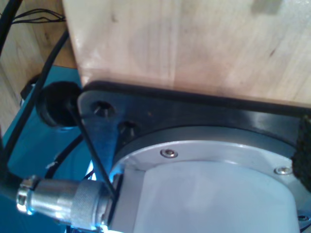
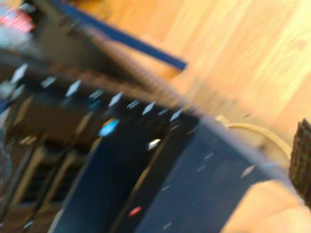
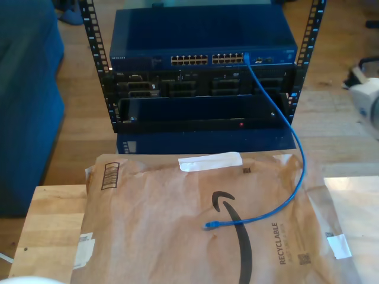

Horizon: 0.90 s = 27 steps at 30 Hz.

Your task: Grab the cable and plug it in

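Exterior view first: nearest us, the brown paper mailer (image 3: 195, 231) lies flat across the wooden table (image 3: 50, 225), and on it rests the free plug end of the cable (image 3: 210, 225), well clear of the mailer's edges. From there the blue line curves toward the exterior view's right, leaves the mailer's far edge, and climbs to the network switch (image 3: 201, 35) in the rack (image 3: 204, 77), where its other end sits in a port (image 3: 247, 59) at the right end of the port row. We judge one end already seated and the loose end not yet picked up or plugged.

There is open room all round the loose plug; the hanging loop and the rack posts narrow the approach to the ports.

Our first wrist view looks at an arm base (image 1: 204, 194) and table edge; the second is blurred across the rack face. We cannot tell how my first gripper or my second gripper stands, but neither holds anything.
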Each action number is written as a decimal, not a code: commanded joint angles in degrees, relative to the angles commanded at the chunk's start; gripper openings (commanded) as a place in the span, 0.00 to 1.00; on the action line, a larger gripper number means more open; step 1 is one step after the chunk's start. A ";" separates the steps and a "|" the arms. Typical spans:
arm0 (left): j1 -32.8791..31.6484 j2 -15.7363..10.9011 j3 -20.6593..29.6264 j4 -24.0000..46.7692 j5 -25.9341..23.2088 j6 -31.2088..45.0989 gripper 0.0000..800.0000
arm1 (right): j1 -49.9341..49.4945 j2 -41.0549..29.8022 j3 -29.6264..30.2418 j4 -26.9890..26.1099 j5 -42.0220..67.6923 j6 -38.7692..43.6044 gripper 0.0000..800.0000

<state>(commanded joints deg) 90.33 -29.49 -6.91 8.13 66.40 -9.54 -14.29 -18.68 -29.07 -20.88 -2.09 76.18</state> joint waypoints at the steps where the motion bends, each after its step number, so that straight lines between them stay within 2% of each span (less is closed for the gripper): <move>1: 0.00 0.00 0.00 0.00 0.00 0.00 1.00 | -1.58 -0.97 0.26 -0.18 2.37 -0.09 0.99; 3: 0.00 0.00 0.00 0.00 0.00 0.00 1.00 | -4.84 -3.08 0.97 -0.88 7.03 -1.67 0.99; 11: 0.00 0.00 0.00 0.00 0.00 0.00 1.00 | -14.95 -9.93 5.27 -1.05 19.69 -16.70 0.99; 15: 0.00 -0.09 0.00 0.00 0.00 0.00 1.00 | -20.84 -10.64 5.19 -0.62 27.60 -23.82 0.99; 18: 0.00 0.00 0.00 0.00 0.00 0.00 1.00 | -26.37 -10.64 5.27 -0.62 29.36 -27.25 0.99; 27: 0.00 0.00 0.00 0.00 0.00 0.00 1.00 | -39.56 -10.20 5.36 1.85 37.10 -44.57 0.99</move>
<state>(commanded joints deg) 90.33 -29.49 -6.91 8.13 66.40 -9.54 -53.85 -28.88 -23.70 -19.03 35.01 31.60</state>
